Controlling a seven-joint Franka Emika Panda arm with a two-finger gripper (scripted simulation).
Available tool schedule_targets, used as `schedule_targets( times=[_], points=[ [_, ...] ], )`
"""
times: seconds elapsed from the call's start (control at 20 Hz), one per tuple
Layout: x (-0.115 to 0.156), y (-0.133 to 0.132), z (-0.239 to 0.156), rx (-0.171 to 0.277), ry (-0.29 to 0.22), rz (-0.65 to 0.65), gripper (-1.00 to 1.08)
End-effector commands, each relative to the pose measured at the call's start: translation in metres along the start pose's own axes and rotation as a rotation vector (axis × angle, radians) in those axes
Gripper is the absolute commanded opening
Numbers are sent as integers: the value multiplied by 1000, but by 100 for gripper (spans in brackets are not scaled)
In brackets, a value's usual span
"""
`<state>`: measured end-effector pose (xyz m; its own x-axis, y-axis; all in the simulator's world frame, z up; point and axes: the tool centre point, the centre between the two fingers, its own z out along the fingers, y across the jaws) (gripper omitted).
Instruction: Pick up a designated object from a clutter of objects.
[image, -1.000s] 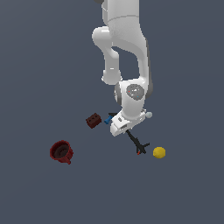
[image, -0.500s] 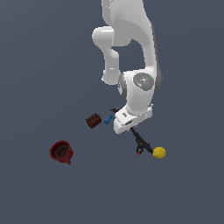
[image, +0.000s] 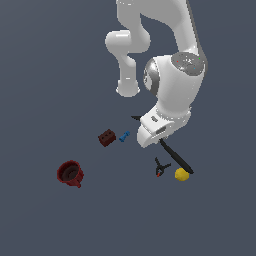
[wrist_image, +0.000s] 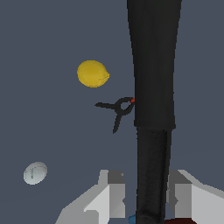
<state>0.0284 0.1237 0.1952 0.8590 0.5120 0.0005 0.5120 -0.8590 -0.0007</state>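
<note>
The pincer (wrist_image: 144, 192) is clenched on the black rod tool (wrist_image: 153, 78), a finger (wrist_image: 111, 192) pressing each side of its shaft in the wrist view. In the exterior view the tool juts out slantwise from under the hand, its free end just beside the yellow ball (image: 182, 174), with the black clamp (image: 161, 168) near that ball. Whether the tool's free end touches the counter (image: 50, 75) I cannot tell. The step in hand looks like the lift. Next calls for a straight, steady rise, keeping the long tool from sweeping the yellow ball.
</note>
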Motion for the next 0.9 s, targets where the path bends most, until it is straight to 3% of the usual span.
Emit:
schedule_targets(
  times=[0.0, 0.85],
  points=[
    [9, -1, -25, 0, 1, 0, -100],
    [68, -6, -165, 0, 0, 0, -100]
  ],
)
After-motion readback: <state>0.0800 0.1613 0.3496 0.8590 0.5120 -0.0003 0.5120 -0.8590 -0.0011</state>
